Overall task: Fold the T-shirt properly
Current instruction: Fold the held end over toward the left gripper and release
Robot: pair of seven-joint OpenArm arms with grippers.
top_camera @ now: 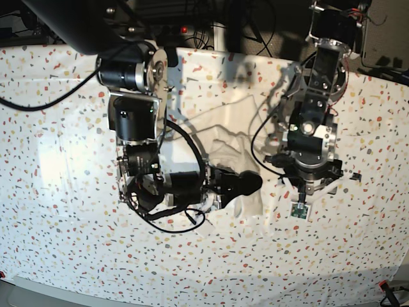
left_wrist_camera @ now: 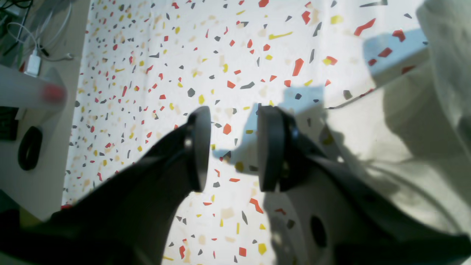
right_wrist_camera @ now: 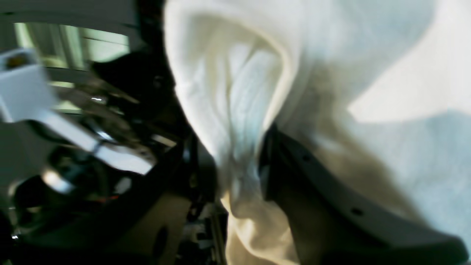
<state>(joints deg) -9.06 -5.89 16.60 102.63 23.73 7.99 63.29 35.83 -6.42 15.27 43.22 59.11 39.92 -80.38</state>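
The white T-shirt point(top_camera: 223, 137) lies crumpled in the middle of the speckled table covering point(top_camera: 57, 160), with no print showing. My right gripper point(top_camera: 251, 185) is shut on a bunch of its fabric. In the right wrist view the cloth point(right_wrist_camera: 235, 95) is pinched between the fingers of the right gripper point(right_wrist_camera: 239, 173) and billows above them. My left gripper point(left_wrist_camera: 233, 147) is open and empty, well above the covering point(left_wrist_camera: 184, 55) and beside the shirt's edge point(left_wrist_camera: 404, 147). In the base view it is hidden under its own arm point(top_camera: 310, 137).
The table's edge runs down the left of the left wrist view, with a white plug point(left_wrist_camera: 33, 64), cables and a black ring point(left_wrist_camera: 29, 147) beyond it. Cables hang off both arms point(top_camera: 179, 220). Dark equipment point(top_camera: 83, 22) stands along the back edge.
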